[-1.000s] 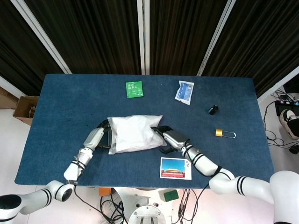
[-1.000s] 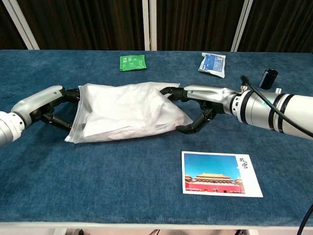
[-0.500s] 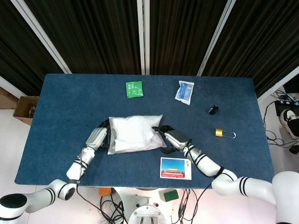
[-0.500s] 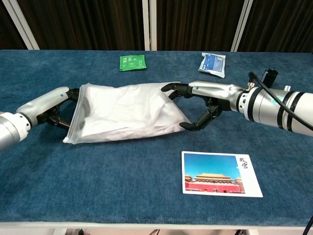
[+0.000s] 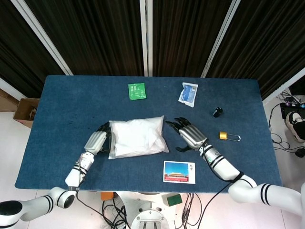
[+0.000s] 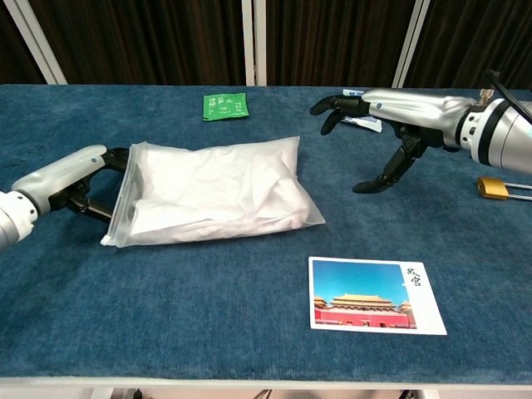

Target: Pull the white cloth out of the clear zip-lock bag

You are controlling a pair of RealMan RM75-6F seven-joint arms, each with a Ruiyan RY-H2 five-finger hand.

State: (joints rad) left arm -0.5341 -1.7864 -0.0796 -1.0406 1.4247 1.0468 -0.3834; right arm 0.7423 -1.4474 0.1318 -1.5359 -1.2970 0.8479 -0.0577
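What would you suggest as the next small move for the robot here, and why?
Probably bring the right hand back down to the zip-lock bag. It hovers open and clear of the bag, while the left hand touches the bag's edge and the white cloth is fully inside.

left hand (image 6: 79, 170) low with fingers curled closed, right hand (image 6: 391, 125) raised, fingers spread

A white cloth (image 6: 212, 191) fills the clear bag (image 6: 125, 218) on the dark blue counter (image 6: 208, 316). Nearby: a green packet (image 6: 225, 105), a brass-yellow padlock (image 6: 494, 187), and a postcard (image 6: 376, 294) with blue sky and a red building.
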